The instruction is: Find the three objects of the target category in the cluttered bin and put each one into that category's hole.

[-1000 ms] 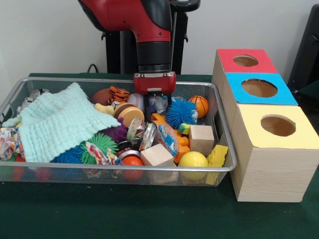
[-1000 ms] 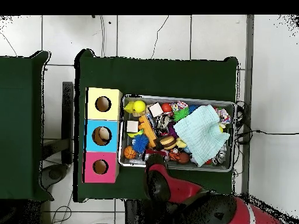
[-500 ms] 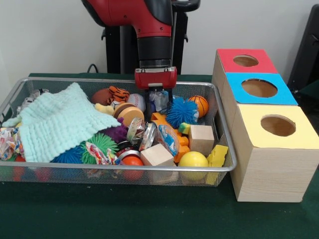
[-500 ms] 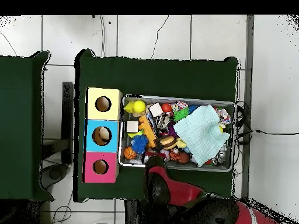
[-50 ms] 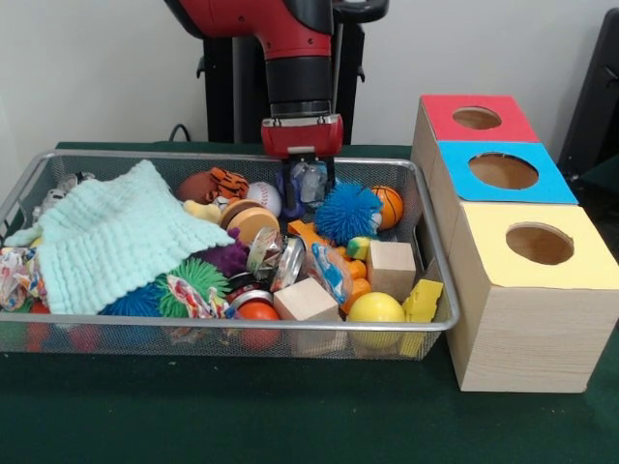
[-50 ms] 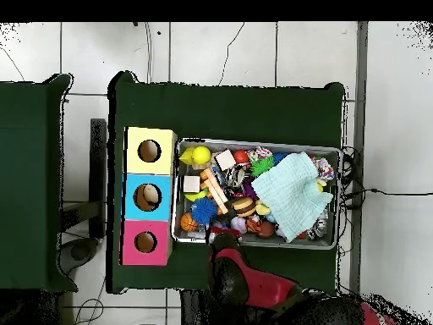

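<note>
I see a plain pale wall (image 5: 97, 68), white tiled floor (image 6: 211, 51) with loose cables (image 6: 228, 46), and two green-covered desks (image 6: 228, 110).

The red and black arm (image 5: 290, 43) comes down, wrist tilted. Its end effector (image 5: 308, 184) points downward. The dark fingers (image 5: 289, 182) are open around a crinkly item.

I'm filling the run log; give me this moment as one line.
tool: open around crinkly packet | place: above bin's far side | holes: none entered | cloth: covers bin's end
</note>
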### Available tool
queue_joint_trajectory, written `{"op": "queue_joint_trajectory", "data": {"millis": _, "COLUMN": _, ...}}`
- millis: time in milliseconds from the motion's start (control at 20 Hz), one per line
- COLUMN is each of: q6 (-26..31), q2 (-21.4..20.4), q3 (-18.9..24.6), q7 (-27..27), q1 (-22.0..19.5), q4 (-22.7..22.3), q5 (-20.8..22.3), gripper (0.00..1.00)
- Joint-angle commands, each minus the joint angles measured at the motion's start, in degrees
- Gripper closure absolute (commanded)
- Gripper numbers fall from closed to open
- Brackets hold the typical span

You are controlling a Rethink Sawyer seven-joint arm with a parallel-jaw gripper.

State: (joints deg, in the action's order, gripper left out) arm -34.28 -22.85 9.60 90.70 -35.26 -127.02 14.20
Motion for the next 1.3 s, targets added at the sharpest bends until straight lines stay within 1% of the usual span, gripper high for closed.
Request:
{"op": "queue_joint_trajectory", "data": {"millis": 50, "q6": 16.20, "q2": 2.11, "q3": 2.30, "q7": 10.79, "q1": -1.42, "q4": -7.97, "q5": -0.02, "gripper": 0.00}}
{"op": "queue_joint_trajectory", "data": {"millis": 400, "q6": 20.53, "q2": -1.83, "q3": 4.08, "q7": 10.29, "q1": -2.97, "q4": -9.88, "q5": -1.59, "gripper": 0.00}}
{"op": "queue_joint_trajectory", "data": {"millis": 500, "q6": 21.51, "q2": -2.21, "q3": 4.51, "q7": 10.14, "q1": -3.55, "q4": -9.97, "q5": -1.56, "gripper": 0.00}}
{"op": "queue_joint_trajectory", "data": {"millis": 750, "q6": 22.26, "q2": -1.57, "q3": 4.85, "q7": 9.98, "q1": -4.13, "q4": -9.34, "q5": -1.18, "gripper": 0.00}}
{"op": "queue_joint_trajectory", "data": {"millis": 850, "q6": 21.25, "q2": -0.02, "q3": 4.56, "q7": 9.99, "q1": -3.94, "q4": -8.56, "q5": -0.66, "gripper": 0.00}}
{"op": "queue_joint_trajectory", "data": {"millis": 1100, "q6": 16.54, "q2": 6.43, "q3": 3.98, "q7": 10.45, "q1": -3.77, "q4": -5.27, "q5": 1.35, "gripper": 0.00}}
{"op": "queue_joint_trajectory", "data": {"millis": 1300, "q6": 13.03, "q2": 10.48, "q3": 3.59, "q7": 11.13, "q1": -3.16, "q4": -3.02, "q5": 2.45, "gripper": 0.00}}
